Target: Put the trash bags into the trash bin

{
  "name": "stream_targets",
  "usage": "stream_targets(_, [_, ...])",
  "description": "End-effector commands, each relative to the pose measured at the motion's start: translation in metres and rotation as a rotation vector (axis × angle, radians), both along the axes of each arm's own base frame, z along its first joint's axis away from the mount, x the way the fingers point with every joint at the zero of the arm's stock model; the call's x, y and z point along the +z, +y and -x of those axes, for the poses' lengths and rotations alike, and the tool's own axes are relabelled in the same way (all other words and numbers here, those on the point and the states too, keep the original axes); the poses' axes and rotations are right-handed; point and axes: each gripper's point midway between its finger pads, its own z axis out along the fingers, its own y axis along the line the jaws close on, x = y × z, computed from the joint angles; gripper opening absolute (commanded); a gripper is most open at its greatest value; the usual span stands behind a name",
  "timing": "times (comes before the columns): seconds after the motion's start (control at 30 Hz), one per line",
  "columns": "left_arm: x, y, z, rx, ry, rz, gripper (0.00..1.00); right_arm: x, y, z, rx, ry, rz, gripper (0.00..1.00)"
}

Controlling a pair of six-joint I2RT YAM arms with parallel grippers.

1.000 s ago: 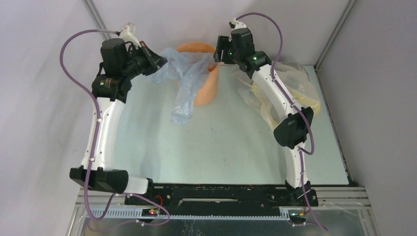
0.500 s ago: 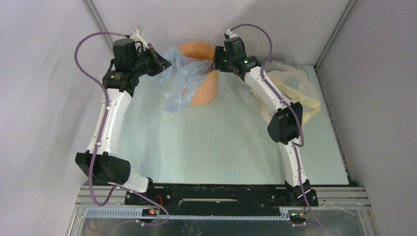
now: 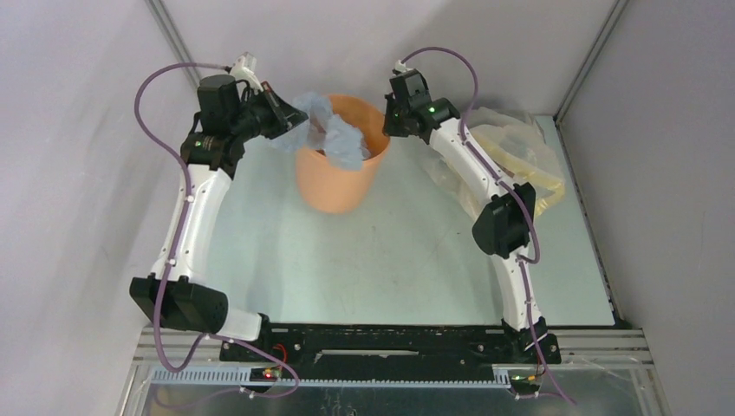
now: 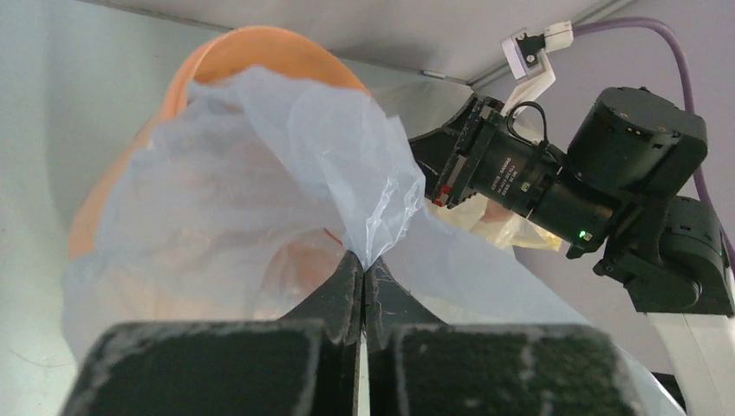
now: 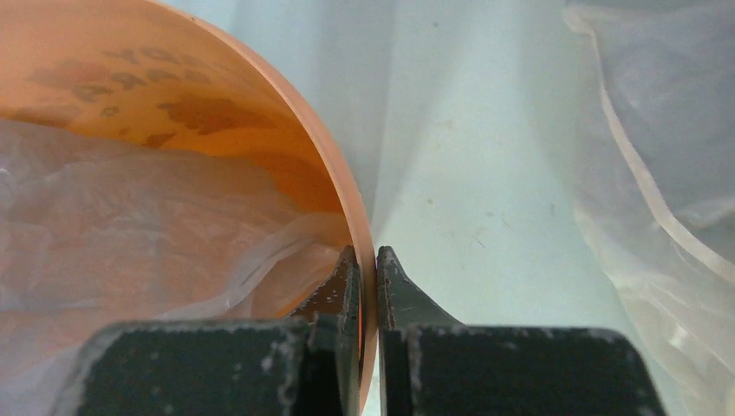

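The orange trash bin stands upright at the back of the table. The pale blue trash bag lies crumpled in its mouth and spills over the left rim. My left gripper is shut on a pinch of that film, just left of the rim. In the left wrist view the bag fans out from the left gripper across the bin. My right gripper is shut on the bin's right rim. In the right wrist view the right gripper straddles the bin wall, with bag film inside.
A bulky clear-and-yellow plastic bundle lies on the table at the back right, behind my right arm, and shows again at the right edge of the right wrist view. Grey walls and metal frame posts close off the back.
The bin moved toward the front. My right gripper closed on its rim. The bag, which hung down the bin's outside, now sits in its mouth.
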Motion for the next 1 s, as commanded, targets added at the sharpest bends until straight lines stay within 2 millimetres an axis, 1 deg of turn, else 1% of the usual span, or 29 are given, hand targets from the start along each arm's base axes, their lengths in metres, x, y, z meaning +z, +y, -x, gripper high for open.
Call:
stream_targets(0.0, [0.05,-0.01,0.034,-0.077,-0.129,0.071,0.0,0.08,-0.02,0.027,-0.01,-0.096,-0.051,0.0])
stream_targets(0.1, [0.056,-0.013,0.051,-0.095,-0.145,0.085,0.0,0.084,-0.032,0.046,-0.006,-0.095,0.033,0.0])
stream_targets(0.2, [0.06,-0.022,0.071,-0.141,-0.154,0.102,0.01,0.079,-0.046,0.067,-0.008,-0.086,0.136,0.0])
stream_targets(0.33, [0.062,-0.044,0.092,-0.242,-0.145,0.13,0.01,0.064,-0.062,0.102,0.017,-0.051,0.201,0.0])
stream_targets(0.37, [0.063,-0.05,0.097,-0.27,-0.143,0.136,0.01,0.067,-0.067,0.112,0.024,-0.06,0.204,0.0])
stream_targets(0.4, [0.065,-0.056,0.102,-0.296,-0.144,0.141,0.01,0.061,-0.071,0.121,0.029,-0.056,0.218,0.0])
stream_targets(0.43, [0.065,-0.064,0.108,-0.325,-0.141,0.145,0.01,0.06,-0.077,0.128,0.025,-0.062,0.221,0.0])
stream_targets(0.47, [0.066,-0.069,0.112,-0.343,-0.141,0.147,0.01,0.055,-0.083,0.135,0.02,-0.057,0.229,0.0])
stream_targets(0.57, [0.059,-0.083,0.118,-0.386,-0.12,0.148,0.02,0.044,-0.098,0.151,0.013,-0.058,0.249,0.0])
stream_targets(0.6, [0.055,-0.087,0.119,-0.394,-0.107,0.148,0.02,0.044,-0.103,0.155,0.003,-0.068,0.253,0.0])
stream_targets(0.67, [0.047,-0.094,0.118,-0.41,-0.082,0.148,0.01,0.034,-0.113,0.16,-0.011,-0.075,0.278,0.0])
stream_targets(0.8, [0.036,-0.103,0.118,-0.41,-0.061,0.143,0.0,0.032,-0.125,0.164,-0.032,-0.117,0.297,0.0])
stream_targets(0.83, [0.035,-0.104,0.117,-0.407,-0.058,0.146,0.0,0.032,-0.125,0.164,-0.031,-0.129,0.292,0.02])
stream_targets(0.87, [0.033,-0.106,0.118,-0.409,-0.053,0.151,0.0,0.033,-0.123,0.163,-0.023,-0.141,0.287,0.07])
stream_targets(0.93, [0.029,-0.11,0.118,-0.413,-0.031,0.167,0.01,0.038,-0.119,0.163,0.002,-0.161,0.269,0.35])
stream_targets(0.97, [0.028,-0.111,0.118,-0.418,-0.02,0.173,0.01,0.041,-0.118,0.164,0.01,-0.167,0.266,0.44])
